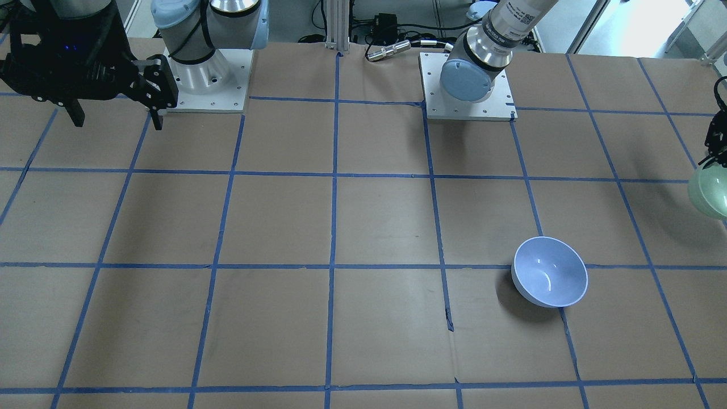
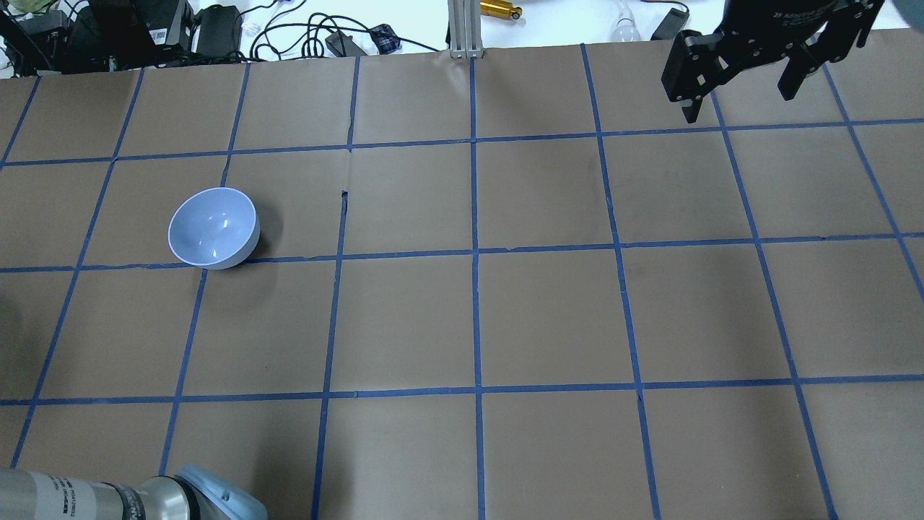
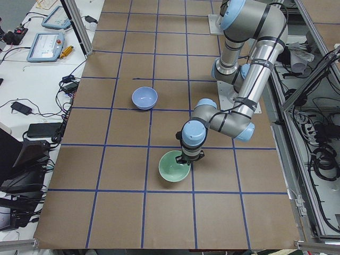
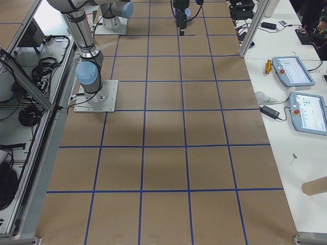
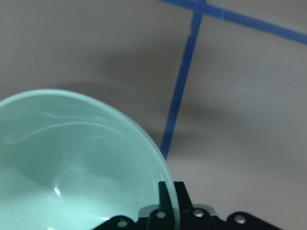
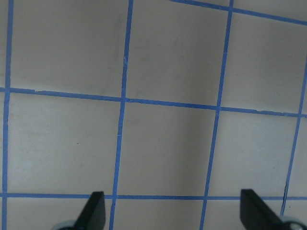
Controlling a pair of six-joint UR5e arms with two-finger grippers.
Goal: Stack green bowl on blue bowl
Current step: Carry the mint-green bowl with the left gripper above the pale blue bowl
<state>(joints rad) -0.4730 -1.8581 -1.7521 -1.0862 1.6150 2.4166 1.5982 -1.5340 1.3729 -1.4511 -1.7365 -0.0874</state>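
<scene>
The green bowl [image 1: 710, 194] hangs at the right edge of the front-facing view, held by its rim. My left gripper [image 1: 717, 161] is shut on that rim. The left wrist view shows the green bowl [image 5: 72, 163] with its rim pinched in my left gripper [image 5: 169, 192], and its shadow on the paper beyond. In the exterior left view the green bowl [image 3: 174, 167] sits under my left gripper [image 3: 187, 159]. The blue bowl [image 1: 550, 271] stands upright and empty on the table, apart from it, also seen overhead [image 2: 213, 227]. My right gripper [image 2: 740, 97] is open and empty, far off.
The table is brown paper with a blue tape grid [image 2: 475, 253]. The arms' white base plates [image 1: 468, 85] stand at the robot's side. Cables and devices [image 2: 216, 29] lie beyond the far edge. Tablets [image 4: 301, 92] lie on a side bench.
</scene>
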